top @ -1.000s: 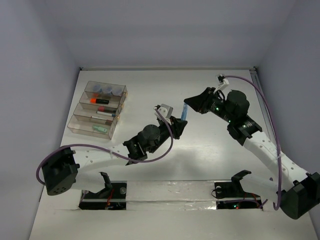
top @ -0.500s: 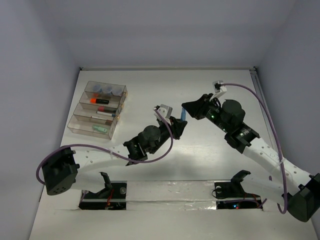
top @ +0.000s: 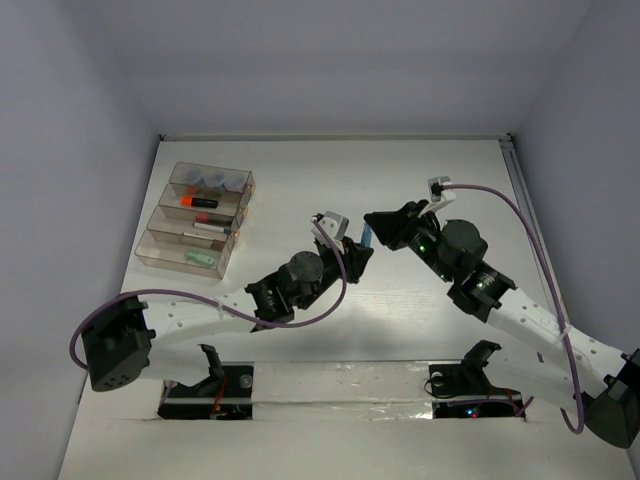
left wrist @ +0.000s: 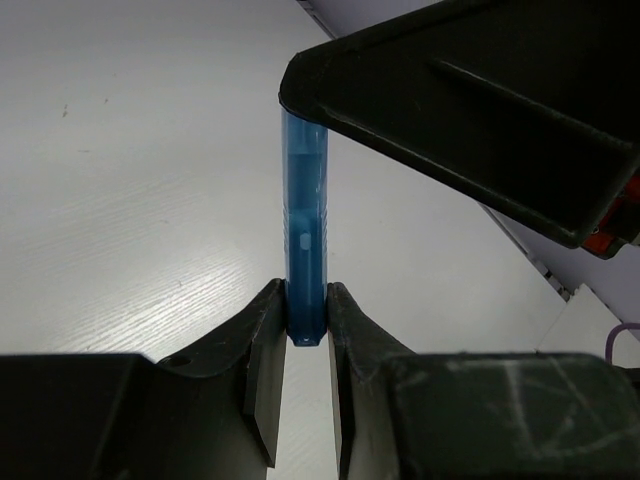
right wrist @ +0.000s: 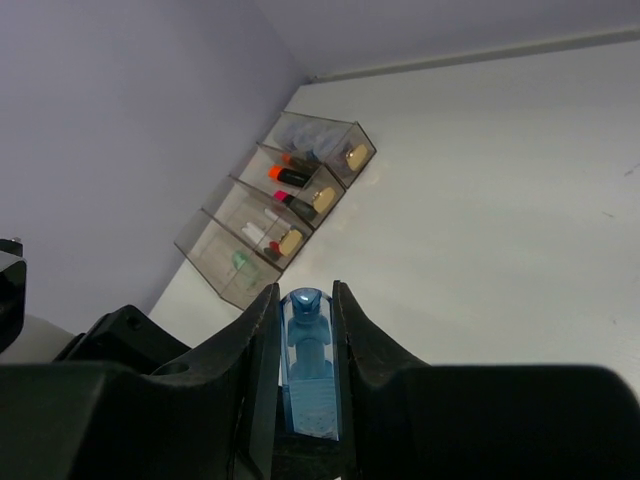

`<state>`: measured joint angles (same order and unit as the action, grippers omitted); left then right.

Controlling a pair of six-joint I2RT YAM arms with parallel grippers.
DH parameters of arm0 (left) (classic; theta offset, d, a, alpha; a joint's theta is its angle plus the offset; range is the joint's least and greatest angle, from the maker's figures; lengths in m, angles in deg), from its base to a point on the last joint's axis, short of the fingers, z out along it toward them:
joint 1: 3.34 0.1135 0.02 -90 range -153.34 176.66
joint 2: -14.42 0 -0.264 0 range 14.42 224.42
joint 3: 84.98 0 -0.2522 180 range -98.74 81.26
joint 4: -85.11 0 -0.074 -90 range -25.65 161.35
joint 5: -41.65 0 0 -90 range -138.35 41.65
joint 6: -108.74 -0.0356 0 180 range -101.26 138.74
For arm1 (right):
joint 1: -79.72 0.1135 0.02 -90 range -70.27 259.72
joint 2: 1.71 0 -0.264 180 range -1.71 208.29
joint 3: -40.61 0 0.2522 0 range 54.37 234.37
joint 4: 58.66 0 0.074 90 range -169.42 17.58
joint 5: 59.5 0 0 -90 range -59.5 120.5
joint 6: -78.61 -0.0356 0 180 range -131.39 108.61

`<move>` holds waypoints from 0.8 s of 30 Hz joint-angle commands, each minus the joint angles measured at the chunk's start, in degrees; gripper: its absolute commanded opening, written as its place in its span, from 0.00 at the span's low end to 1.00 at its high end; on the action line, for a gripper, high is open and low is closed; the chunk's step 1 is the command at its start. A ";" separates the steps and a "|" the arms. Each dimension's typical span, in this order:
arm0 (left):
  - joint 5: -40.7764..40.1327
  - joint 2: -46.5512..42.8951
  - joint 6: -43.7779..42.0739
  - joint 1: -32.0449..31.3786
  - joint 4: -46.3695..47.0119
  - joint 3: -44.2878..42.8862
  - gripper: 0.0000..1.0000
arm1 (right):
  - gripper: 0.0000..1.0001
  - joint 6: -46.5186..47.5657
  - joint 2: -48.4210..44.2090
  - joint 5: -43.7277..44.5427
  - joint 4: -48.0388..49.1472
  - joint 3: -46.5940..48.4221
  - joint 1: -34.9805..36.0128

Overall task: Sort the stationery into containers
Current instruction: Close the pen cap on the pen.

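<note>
**Item:** light blue marker [left wrist: 304,200], held in the air above the middle of the desk [top: 300,170], well apart from the containers [top: 150,255].
**Left fingers** [left wrist: 262,340]: narrow, pressed against one end of the marker.
**Right fingers** [right wrist: 258,370]: narrow, clamped on the other end.
**Hazards:** on the left I grip only the tip, so if my right side lets go early the marker could pivot or drop. If I pull while both sides hold, it could twist loose.

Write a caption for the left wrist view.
The left fingers and the right fingers both grip one light blue marker above the white table.
</note>
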<state>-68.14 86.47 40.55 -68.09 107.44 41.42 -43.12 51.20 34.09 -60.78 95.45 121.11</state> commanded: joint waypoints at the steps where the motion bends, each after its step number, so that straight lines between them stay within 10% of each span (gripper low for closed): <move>1: -1.92 -4.29 -0.09 2.43 6.36 -5.78 0.00 | 0.00 0.08 -1.05 -1.31 -2.06 -2.75 2.38; 24: 3.71 -7.10 -1.15 8.15 1.79 -10.88 0.00 | 0.03 -5.10 3.52 10.19 -1.87 -11.65 13.55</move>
<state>-57.75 84.30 39.21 -62.85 89.24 38.06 -47.05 53.45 49.52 -47.19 85.16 130.73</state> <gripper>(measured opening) 0.159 0.275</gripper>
